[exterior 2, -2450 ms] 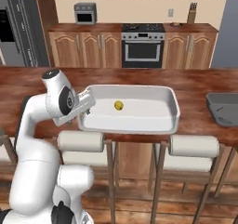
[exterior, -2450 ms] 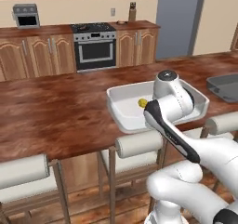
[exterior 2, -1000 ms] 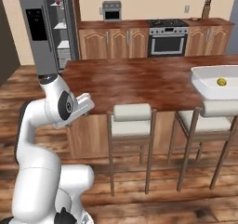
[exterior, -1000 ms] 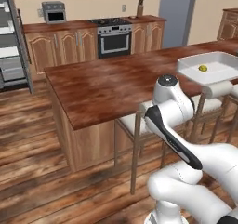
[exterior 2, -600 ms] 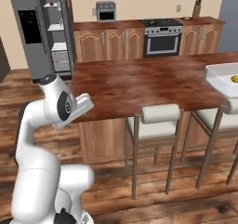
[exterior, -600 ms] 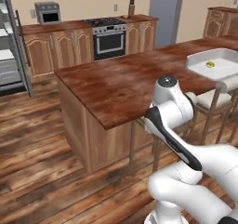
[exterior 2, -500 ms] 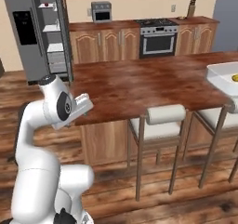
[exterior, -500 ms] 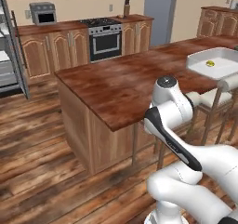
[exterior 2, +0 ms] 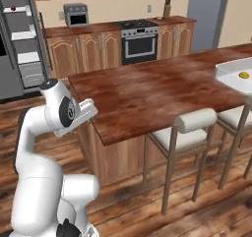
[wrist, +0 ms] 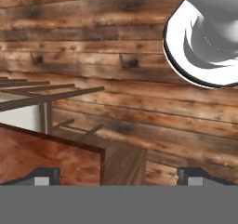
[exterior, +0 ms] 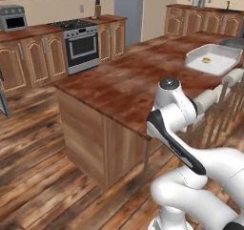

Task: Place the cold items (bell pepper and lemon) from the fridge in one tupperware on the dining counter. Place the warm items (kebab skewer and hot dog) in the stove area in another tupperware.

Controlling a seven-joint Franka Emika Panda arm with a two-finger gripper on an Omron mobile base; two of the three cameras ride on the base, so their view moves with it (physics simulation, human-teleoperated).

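A white tupperware (exterior: 220, 57) stands on the dining counter (exterior: 128, 83) at the far right, with the yellow lemon (exterior: 206, 59) lying in it. From the other side the tupperware (exterior 2: 231, 78) and lemon (exterior 2: 243, 75) sit at the right edge. My gripper (wrist: 120, 175) is open and holds nothing; its fingertips (wrist: 46, 175) point down at the wooden floor beside the counter's corner, with the arm folded close to the body. The open fridge (exterior 2: 19, 44) is at the far left and the stove (exterior 2: 140, 39) at the back. The bell pepper is on the fridge's upper shelf; kebab skewer and hot dog are out of view.
Bar stools (exterior 2: 189, 130) stand along the counter's near side. A microwave (exterior 2: 75, 14) sits on the back counter beside the stove (exterior: 81, 40). A dark grey container edge (exterior: 234, 41) shows behind the tupperware. Wooden floor (exterior: 43, 167) lies between the counter and the cabinets.
The base has driven left and turned rightward, so the stove and back wall have slid left; the tupperware with the lemon now sits at the picture's right edge. The gripper stays open and empty.
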